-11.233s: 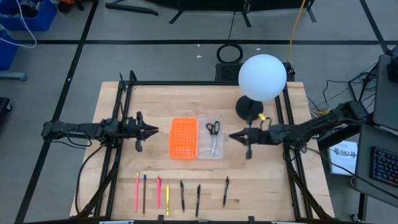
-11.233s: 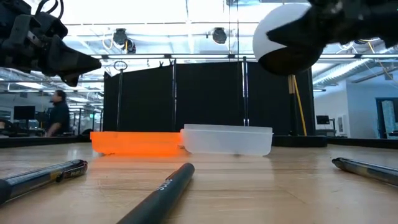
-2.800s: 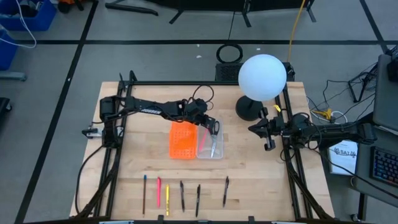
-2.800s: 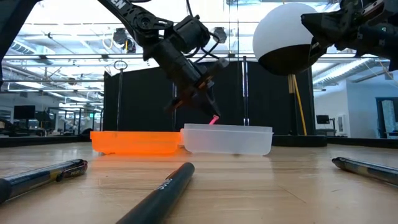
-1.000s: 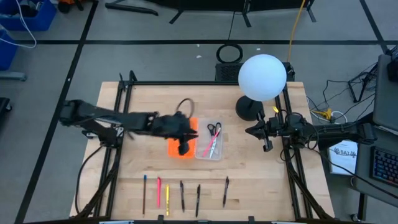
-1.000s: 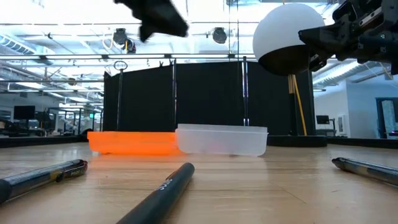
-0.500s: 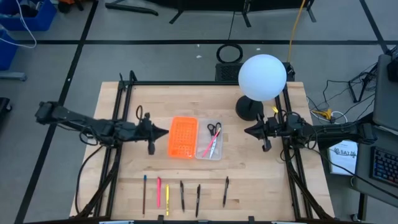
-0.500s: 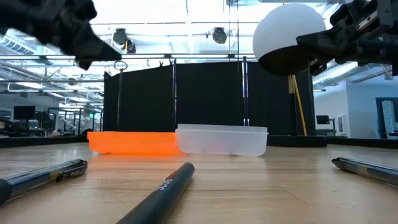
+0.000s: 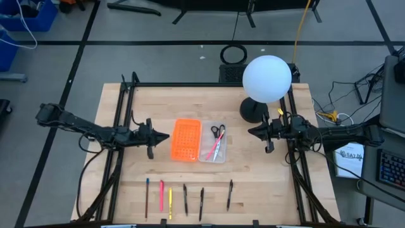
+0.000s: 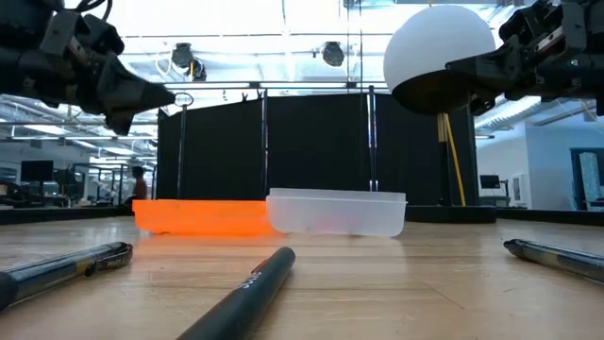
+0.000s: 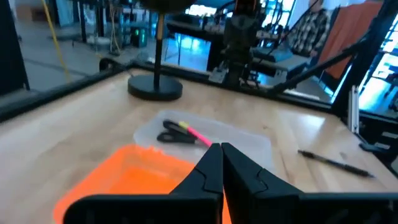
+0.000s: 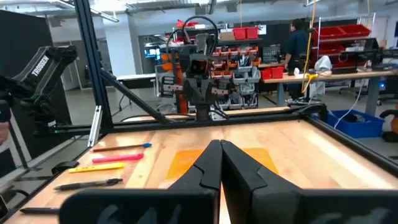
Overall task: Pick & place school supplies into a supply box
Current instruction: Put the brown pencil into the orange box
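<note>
The clear supply box [image 9: 214, 142] lies at mid-table and holds the black-handled scissors [image 9: 217, 131] and a pink pen [image 9: 215, 147]; both also show in the left wrist view [image 11: 176, 138] [image 11: 198, 135]. An orange perforated piece [image 9: 186, 140] lies against the box's left side. Several pens and pencils lie in a row near the front edge: dark [image 9: 147, 196], pink [image 9: 161, 193], yellow [image 9: 169, 202], black [image 9: 185, 198]. My left gripper [image 9: 166, 135] hovers shut, left of the orange piece. My right gripper [image 9: 250, 132] hovers shut, right of the box.
A lamp with a white globe [image 9: 267, 78] and a black base [image 9: 254, 111] stands at the back right, near my right arm. Two more black pens [image 9: 201, 202] [image 9: 230, 194] lie in the front row. Dark frame rails [image 9: 121, 107] run along both table sides.
My left gripper has drawn back from over the orange piece toward the table's left edge and now hovers beside it. The box with the scissors and pink pen has stayed in place.
</note>
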